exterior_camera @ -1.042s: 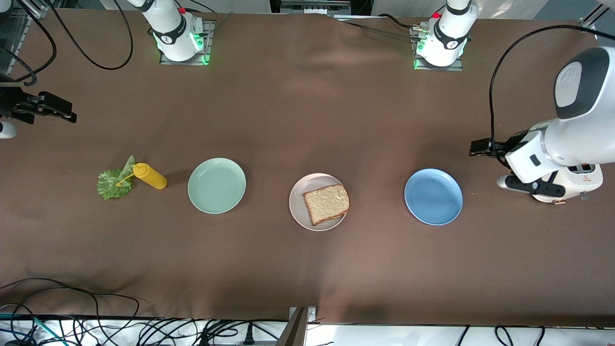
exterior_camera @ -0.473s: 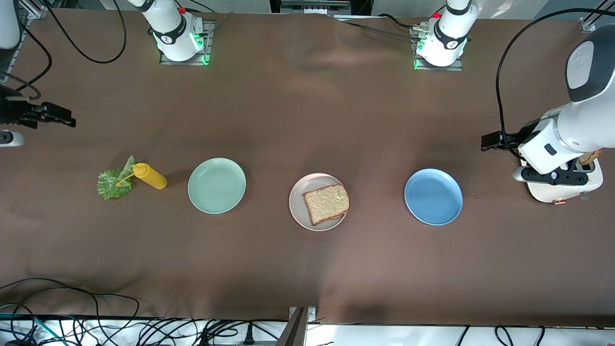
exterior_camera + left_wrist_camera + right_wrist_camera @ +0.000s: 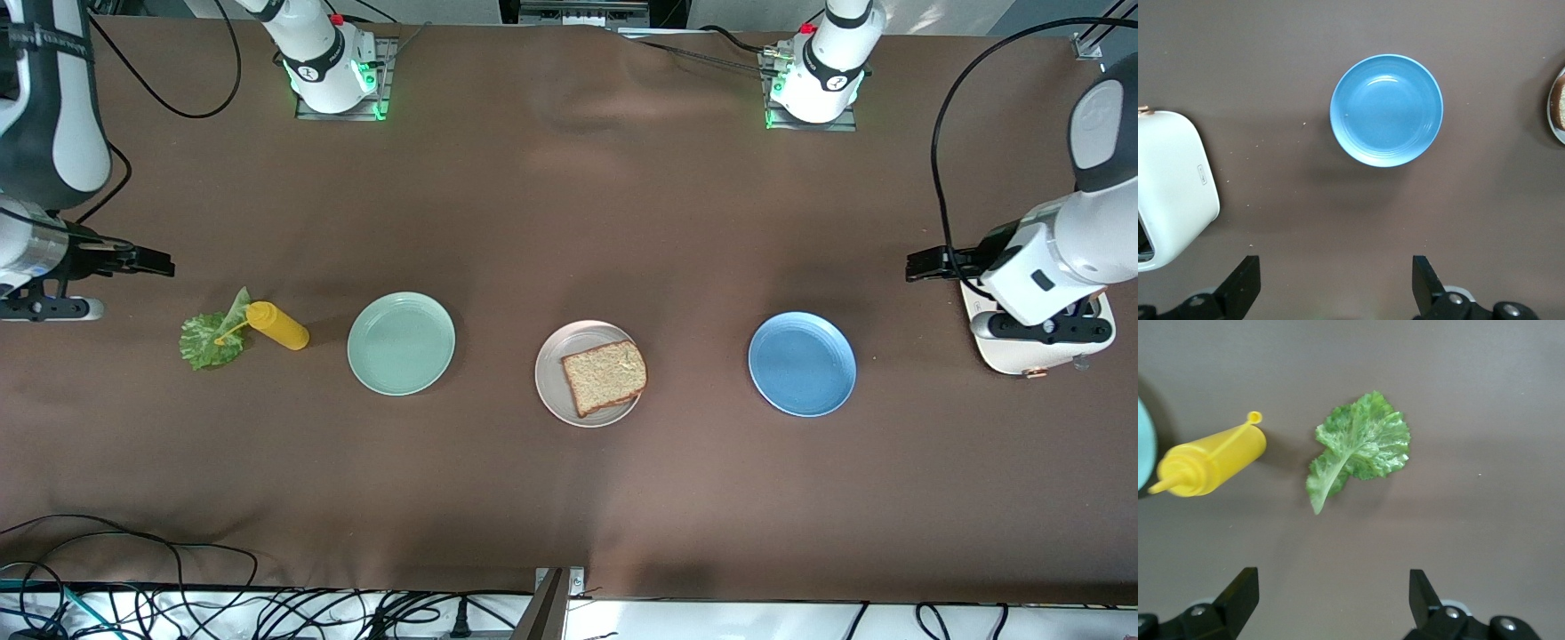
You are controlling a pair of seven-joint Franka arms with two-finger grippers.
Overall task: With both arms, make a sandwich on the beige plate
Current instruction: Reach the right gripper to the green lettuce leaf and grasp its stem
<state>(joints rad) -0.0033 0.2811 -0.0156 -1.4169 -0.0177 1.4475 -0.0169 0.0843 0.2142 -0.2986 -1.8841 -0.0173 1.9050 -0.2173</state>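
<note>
My left claw (image 3: 1335, 287) hangs wide open and empty over the tabletop (image 3: 569, 498) by the white toaster (image 3: 1040, 351). My right claw (image 3: 1331, 603) gapes empty above the lettuce leaf (image 3: 1358, 447) and yellow bottle (image 3: 1208, 463). One bread slice (image 3: 605, 375) lies on the beige plate (image 3: 551, 387), between mint plate (image 3: 401, 343) and blue plate (image 3: 802, 363).

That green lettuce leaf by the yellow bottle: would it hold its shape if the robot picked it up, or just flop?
The lettuce leaf looks thin and ruffled, so it would probably droop from wherever it is pinched. It lies flat on the table cloth, so it is likely very light and may slide if nudged. Its pale rib looks a little stiffer.
</note>
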